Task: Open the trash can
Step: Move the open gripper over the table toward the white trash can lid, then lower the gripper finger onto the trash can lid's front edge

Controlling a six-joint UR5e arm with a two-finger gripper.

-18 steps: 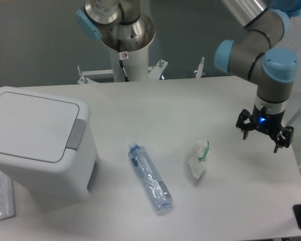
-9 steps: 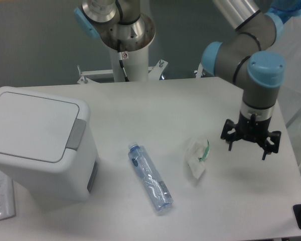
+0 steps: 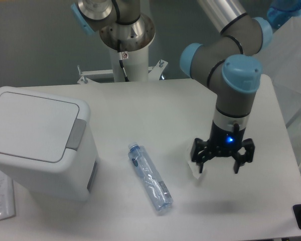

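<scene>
A white desk (image 3: 155, 105) fills most of the view under even, soft light. Behind it stands a plain grey-green wall (image 3: 35, 40). A white bracket with bolts (image 3: 98, 74) sits at the desk's far edge.

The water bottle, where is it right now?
The water bottle lies flat near the table's front middle, between the trash can on the camera's left and the gripper on its right.
</scene>
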